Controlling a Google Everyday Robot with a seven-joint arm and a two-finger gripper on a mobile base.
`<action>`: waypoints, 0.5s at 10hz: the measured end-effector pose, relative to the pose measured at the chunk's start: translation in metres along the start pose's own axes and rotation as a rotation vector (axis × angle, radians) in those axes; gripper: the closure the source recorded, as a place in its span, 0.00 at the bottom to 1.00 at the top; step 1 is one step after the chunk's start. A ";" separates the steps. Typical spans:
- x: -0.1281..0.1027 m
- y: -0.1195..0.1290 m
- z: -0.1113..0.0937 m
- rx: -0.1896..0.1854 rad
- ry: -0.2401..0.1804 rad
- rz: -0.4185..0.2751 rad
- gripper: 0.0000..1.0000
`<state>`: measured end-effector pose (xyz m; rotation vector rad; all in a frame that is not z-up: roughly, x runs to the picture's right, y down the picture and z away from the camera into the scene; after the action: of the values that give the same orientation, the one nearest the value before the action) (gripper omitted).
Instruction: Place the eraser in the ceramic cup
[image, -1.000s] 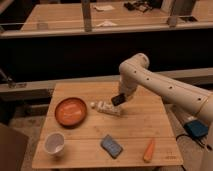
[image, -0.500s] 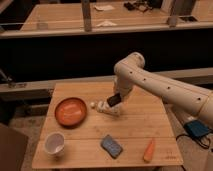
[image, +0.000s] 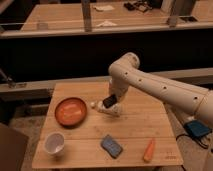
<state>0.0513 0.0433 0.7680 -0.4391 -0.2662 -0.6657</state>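
Well up and to the right of the ceramic cup (image: 54, 143), we have the gripper (image: 111, 99) closed on the eraser (image: 109, 102). We judge it light, stiff and hardly fragile, best pinched across its flat faces near mid-length so it cannot twist.

A light wooden table (image: 135, 127) stands before long wooden benches (image: 60, 17) in a dim room

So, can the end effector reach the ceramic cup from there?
Probably yes. The end effector, shut on the eraser, hangs over the table; only the flat orange plate lies toward the ceramic cup.
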 end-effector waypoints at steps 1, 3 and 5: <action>-0.007 -0.002 0.000 0.001 -0.003 -0.013 0.99; -0.026 -0.010 -0.001 0.002 -0.011 -0.039 0.99; -0.030 -0.009 -0.004 0.003 -0.011 -0.049 0.99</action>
<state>0.0227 0.0512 0.7558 -0.4344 -0.2895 -0.7106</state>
